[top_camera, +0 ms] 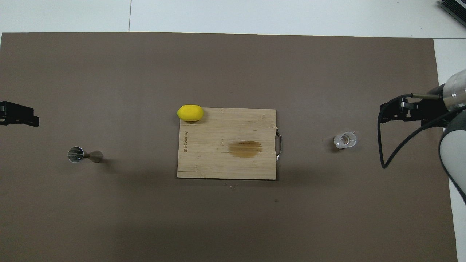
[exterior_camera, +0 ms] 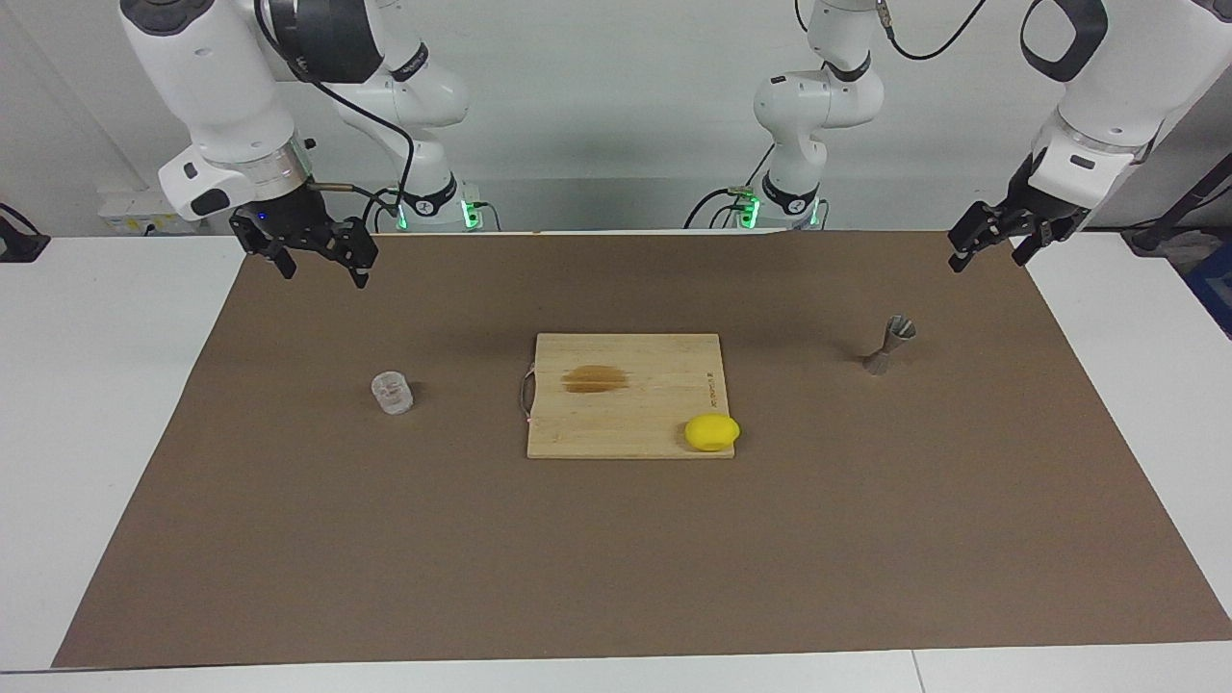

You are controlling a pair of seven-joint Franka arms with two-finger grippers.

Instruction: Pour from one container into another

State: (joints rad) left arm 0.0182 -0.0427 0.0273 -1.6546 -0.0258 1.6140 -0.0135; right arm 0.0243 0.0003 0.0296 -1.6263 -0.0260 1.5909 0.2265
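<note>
In the facing view a cutting board (exterior_camera: 626, 395) lies at the centre of the frame on the mat (exterior_camera: 616, 558) that covers the tabletop (exterior_camera: 106, 385), with a lemon (exterior_camera: 712, 432) on its lower right corner. The tumbler (exterior_camera: 392, 393) stands left of centre and the jigger (exterior_camera: 888, 345) right of centre, slightly higher. The right end effector (exterior_camera: 313, 260) hangs at upper left over the mat's edge, the left end effector (exterior_camera: 991, 245) at upper right.

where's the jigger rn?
The jigger stands upright on the brown mat toward the left arm's end of the table, apart from the cutting board, with the open left gripper raised nearby.
</note>
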